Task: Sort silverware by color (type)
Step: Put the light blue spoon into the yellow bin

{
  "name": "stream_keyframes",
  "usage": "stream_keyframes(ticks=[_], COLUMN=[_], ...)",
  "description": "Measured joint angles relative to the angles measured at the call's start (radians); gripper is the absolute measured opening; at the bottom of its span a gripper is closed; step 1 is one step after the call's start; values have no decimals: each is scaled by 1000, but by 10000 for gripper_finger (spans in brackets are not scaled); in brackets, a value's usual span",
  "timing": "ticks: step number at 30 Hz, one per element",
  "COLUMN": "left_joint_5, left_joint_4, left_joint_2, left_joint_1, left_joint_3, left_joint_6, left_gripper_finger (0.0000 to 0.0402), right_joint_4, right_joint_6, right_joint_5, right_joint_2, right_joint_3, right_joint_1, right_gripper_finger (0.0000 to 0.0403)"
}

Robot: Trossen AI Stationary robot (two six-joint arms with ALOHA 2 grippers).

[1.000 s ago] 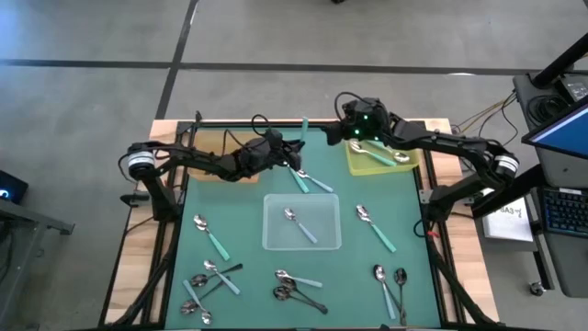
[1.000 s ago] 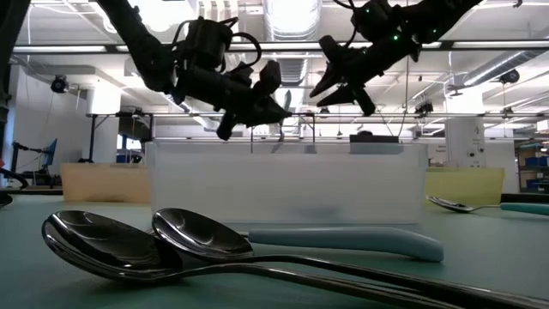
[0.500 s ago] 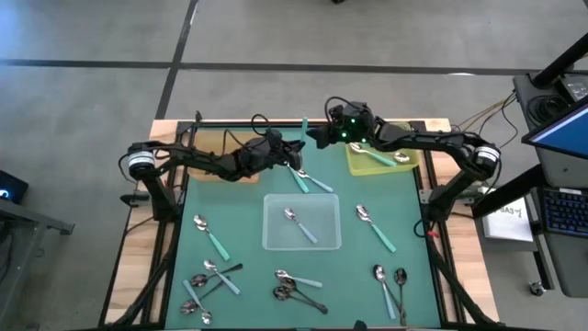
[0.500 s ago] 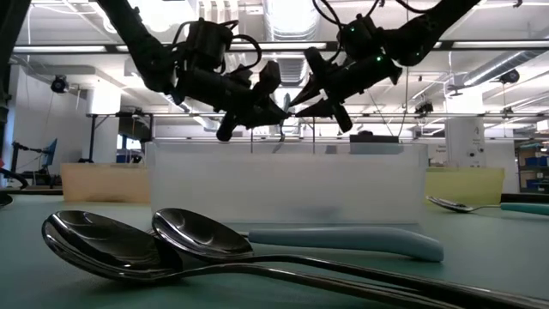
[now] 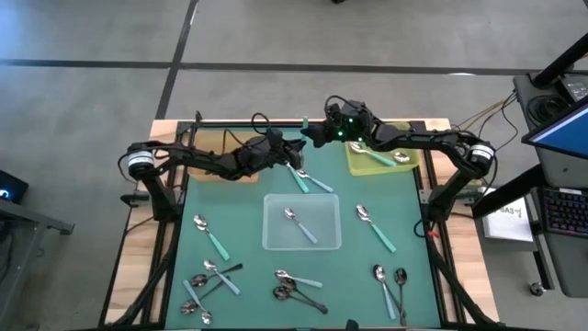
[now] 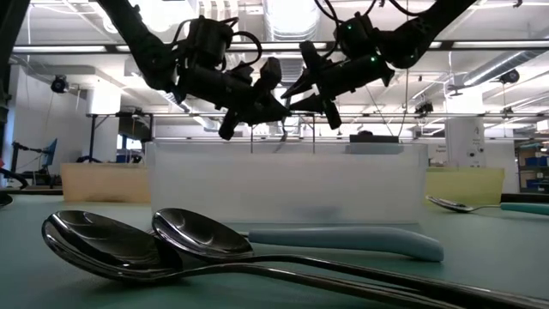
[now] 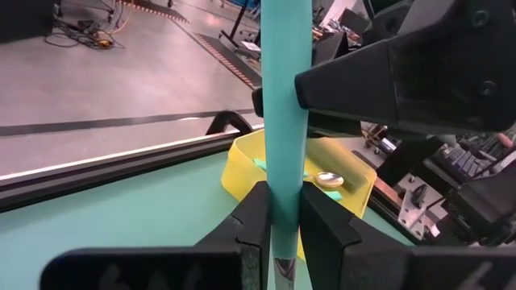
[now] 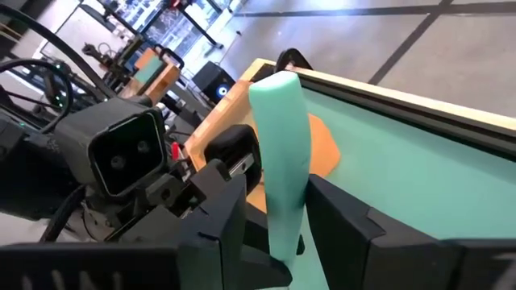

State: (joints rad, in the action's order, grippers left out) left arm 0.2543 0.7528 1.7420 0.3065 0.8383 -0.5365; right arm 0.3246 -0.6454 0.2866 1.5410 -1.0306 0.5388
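I have both arms up over the far middle of the table (image 5: pixel 367 276), meeting around one teal-handled spoon (image 7: pixel 284 121). My left gripper (image 7: pixel 278 221) has its fingers (image 7: pixel 251 221) pressed against the teal handle from both sides, a narrow pinch with the handle standing up between them. In the high view that left gripper (image 5: pixel 296 150) sits just beside the right gripper (image 5: pixel 312 136), with the handle (image 5: pixel 304 126) showing between them near the table's far edge.

From the right wrist camera, the same teal handle (image 8: pixel 282 153) runs up between my right gripper's (image 8: pixel 278 221) fingers (image 8: pixel 339 221). They stand on either side of it, close to the handle, somewhat spread; I cannot tell for certain whether both pads bear on it. The low view shows the two grippers (image 6: pixel 296 86) nose to nose, well above the table.

Behind the right gripper is the yellow-green tray (image 5: pixel 356 164) with a spoon (image 5: pixel 390 156) in it; the brown tray (image 5: pixel 207 173) lies under the left arm. A clear tray (image 5: pixel 276 239) in the middle of the table holds one pale-blue-handled spoon (image 5: pixel 299 224). Other spoons lie scattered on the green mat: a crossed pair (image 5: pixel 308 179) just below the grippers, a cluster (image 5: pixel 207 276) at the near left, dark ones (image 5: pixel 299 294) at the near centre, and more (image 5: pixel 390 285) at the near right.
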Motion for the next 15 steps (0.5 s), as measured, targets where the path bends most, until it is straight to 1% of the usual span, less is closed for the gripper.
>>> stream_keyframes(ticks=[4,11,15], left_joint_5=[-8,-23,-26], left_joint_4=[5,13,15], left_joint_2=[0,0,0], left_joint_1=[-1,0,0], left_joint_3=[0,0,0], left_joint_6=[0,-2,0], left_gripper_finger=[29,29,31], right_joint_4=[-7,-9,-9], right_joint_6=[10,15,15], right_joint_5=[0,-7,-6], right_joint_2=[0,0,0], right_joint_3=[-5,-5,-5], right_joint_1=[0,0,0], right_gripper_finger=[103,54,52])
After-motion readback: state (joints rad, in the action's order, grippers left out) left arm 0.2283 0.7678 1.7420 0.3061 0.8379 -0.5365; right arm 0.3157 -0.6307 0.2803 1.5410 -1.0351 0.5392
